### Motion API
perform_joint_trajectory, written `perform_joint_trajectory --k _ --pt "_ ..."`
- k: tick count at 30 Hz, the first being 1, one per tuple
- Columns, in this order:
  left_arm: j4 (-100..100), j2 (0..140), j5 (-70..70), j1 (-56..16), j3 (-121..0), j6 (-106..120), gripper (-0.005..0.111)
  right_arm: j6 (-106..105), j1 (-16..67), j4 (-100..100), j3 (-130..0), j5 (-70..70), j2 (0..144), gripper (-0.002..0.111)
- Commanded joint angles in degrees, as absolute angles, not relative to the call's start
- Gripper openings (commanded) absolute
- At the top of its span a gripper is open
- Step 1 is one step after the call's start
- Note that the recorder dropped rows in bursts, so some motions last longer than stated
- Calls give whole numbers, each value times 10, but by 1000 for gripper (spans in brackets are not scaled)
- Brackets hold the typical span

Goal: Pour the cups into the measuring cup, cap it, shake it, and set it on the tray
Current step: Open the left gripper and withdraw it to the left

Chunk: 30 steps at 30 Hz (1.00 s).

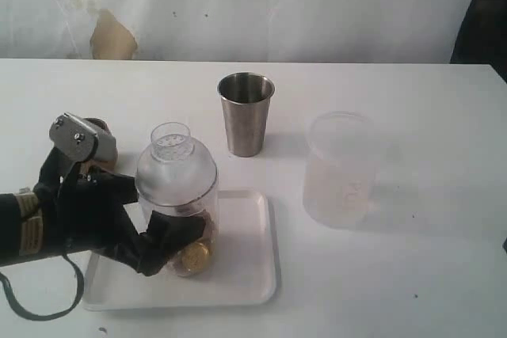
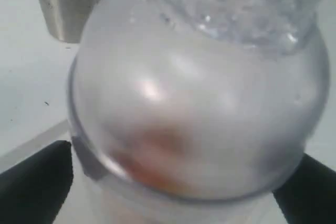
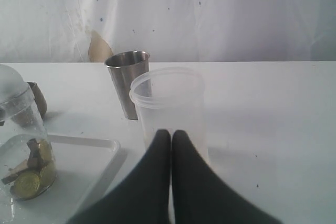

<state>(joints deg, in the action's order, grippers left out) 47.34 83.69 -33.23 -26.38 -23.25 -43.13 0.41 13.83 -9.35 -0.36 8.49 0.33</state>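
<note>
Your measuring cup [image 1: 202,211] stands upright on the tray [image 1: 245,271], near the tray's middle, with the cap [image 1: 176,170] seated on its mouth and the perforated neck pointing up. Gold-coloured coins [image 1: 195,256] lie in a heap at its bottom.

Your left fingers [image 2: 37,187] are spread wide, one on each side of the cup's lower body. The wrist view is filled by the dome, so you cannot tell from it whether either pad touches the wall. The cup's base rests on the tray, not in the air.

Your right fingers [image 3: 157,166] are pressed together with nothing between them, hovering high, pointing toward the frosted cup [image 1: 339,168].

That frosted cup stands upright on the bench, well to the right of the tray. The steel tumbler [image 1: 245,115] stands upright behind the tray, apart from both. The wooden cup [image 3: 38,100] sits behind the measuring cup (mostly hidden by your left arm in the exterior view).
</note>
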Motion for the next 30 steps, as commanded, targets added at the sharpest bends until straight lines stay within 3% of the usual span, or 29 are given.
perform_joint_trajectory --k 1,6,8,11,14,25,30 --pt "461 795 -292 -264 -199 -450 96 0 136 -95 0 81 0 0" --pt "448 739 -205 -264 -167 -518 95 0 136 -95 0 81 0 0" --pt "450 715 -161 -264 -164 -569 88 0 136 -95 0 81 0 0" --pt "450 671 -89 -264 -164 -653 57 0 136 -95 0 81 0 0" --pt "451 627 -30 -264 -164 -656 1 0 136 -95 0 81 0 0" --pt "464 537 273 -264 -282 -618 0 0 136 -95 0 81 0 0" --pt "338 576 497 -244 -402 -324 0 0 136 -95 0 81 0 0"
